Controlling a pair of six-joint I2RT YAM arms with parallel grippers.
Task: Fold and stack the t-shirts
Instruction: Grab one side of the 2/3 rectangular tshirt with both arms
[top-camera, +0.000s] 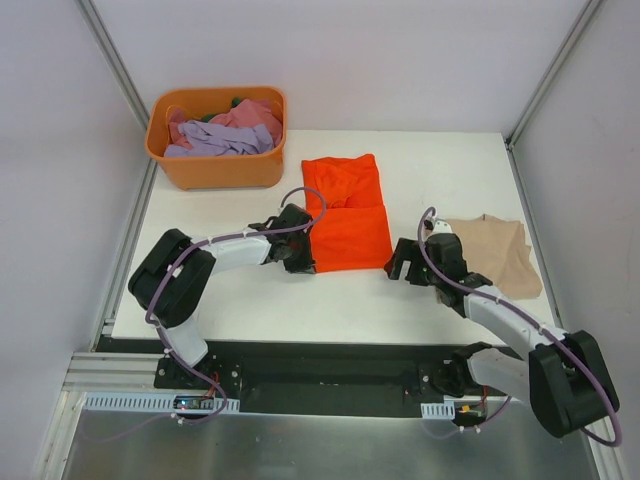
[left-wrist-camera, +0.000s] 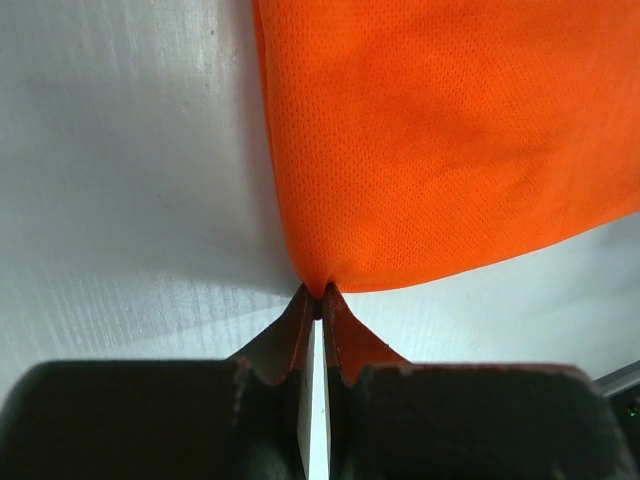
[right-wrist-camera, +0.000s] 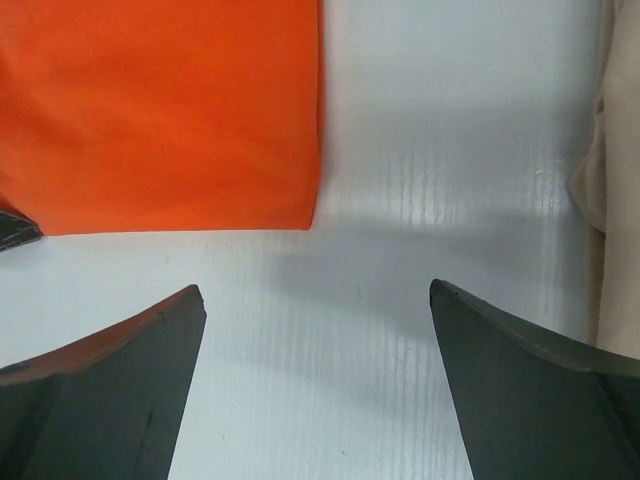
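An orange t-shirt (top-camera: 347, 212) lies partly folded in the middle of the white table. My left gripper (top-camera: 300, 257) is shut on the shirt's near left corner; in the left wrist view the jaws pinch the orange cloth (left-wrist-camera: 450, 140) at their tips (left-wrist-camera: 322, 295). My right gripper (top-camera: 402, 265) is open and empty, just right of the shirt's near right corner (right-wrist-camera: 160, 110), over bare table (right-wrist-camera: 320, 330). A folded beige t-shirt (top-camera: 497, 251) lies to the right and shows at the right wrist view's right edge (right-wrist-camera: 600, 150).
An orange basket (top-camera: 215, 170) at the back left holds several crumpled pink and lilac shirts (top-camera: 222, 134). White walls with metal rails close the table on the left, back and right. The black mounting rail (top-camera: 330, 375) runs along the near edge.
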